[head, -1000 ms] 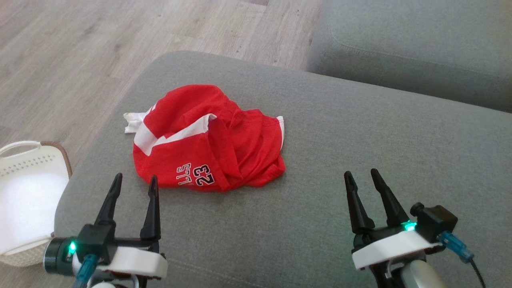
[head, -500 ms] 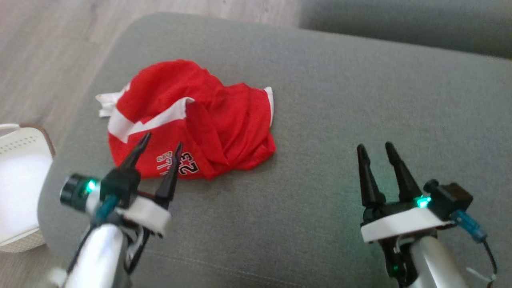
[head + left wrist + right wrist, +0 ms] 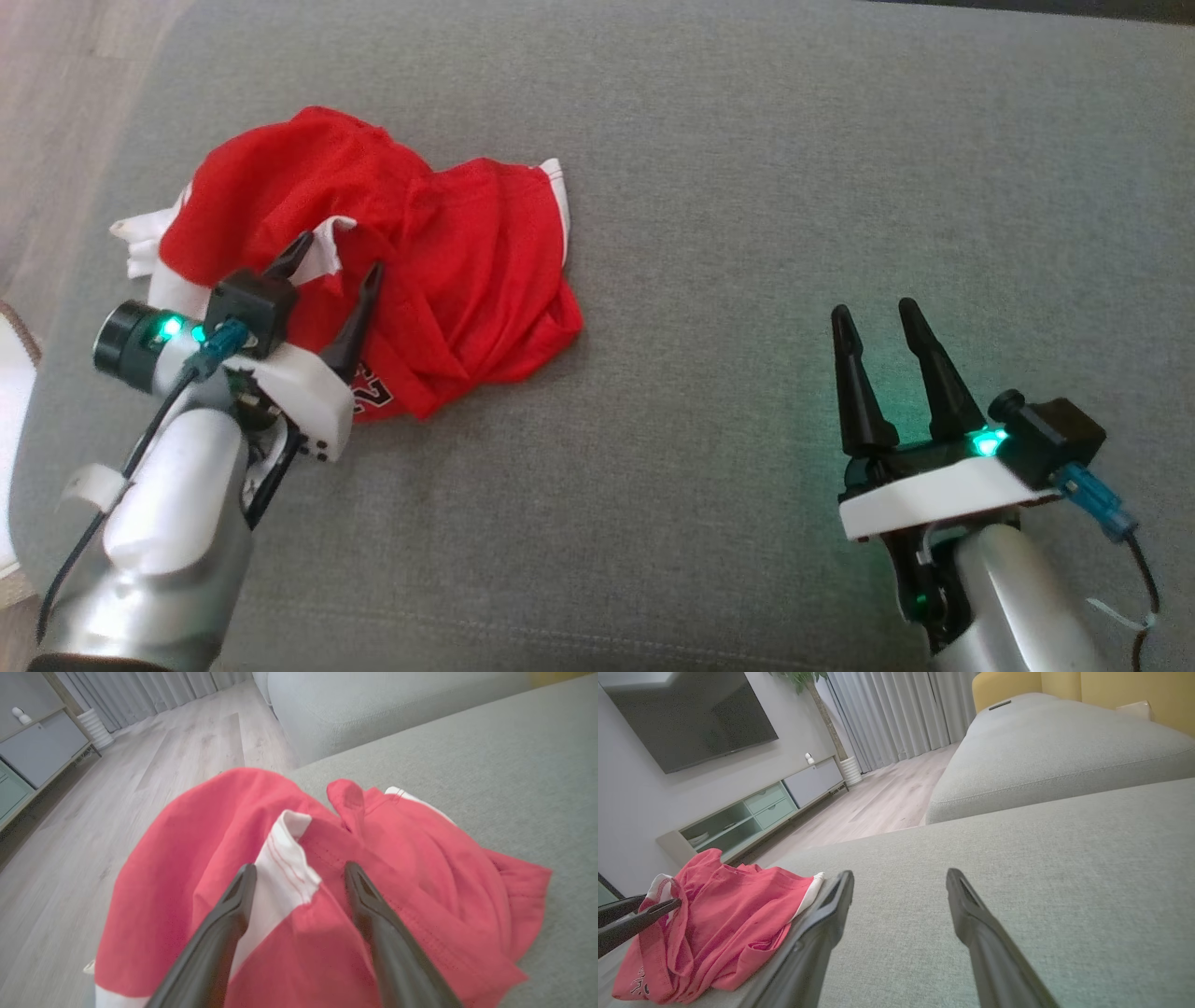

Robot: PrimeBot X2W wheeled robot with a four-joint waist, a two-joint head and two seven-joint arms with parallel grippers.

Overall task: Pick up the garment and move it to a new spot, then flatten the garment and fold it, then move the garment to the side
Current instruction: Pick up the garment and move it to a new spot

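The garment (image 3: 448, 252) is a crumpled red jersey with white trim and black printed numbers, lying on the grey sofa seat (image 3: 747, 187) at the upper left of the head view. My left gripper (image 3: 336, 261) hovers open over its near part, fingers either side of a white-edged fold (image 3: 287, 868). Nothing is pinched between them. My right gripper (image 3: 878, 313) stands open over bare cushion, well to the right of the garment (image 3: 724, 919). Its own view shows the left gripper's fingers (image 3: 640, 914) at the far left, beside the cloth.
Wooden floor (image 3: 56, 112) lies beyond the cushion's left edge, with a sliver of a white basket (image 3: 11, 392) there. A second grey sofa section (image 3: 1055, 751) stands behind. A low cabinet (image 3: 752, 816) and a wall screen (image 3: 691, 714) are across the room.
The head camera has tilted down and shifted, so the scene slid up and left. My left gripper has advanced from in front of the garment to over it. The right gripper stays open over the cushion.
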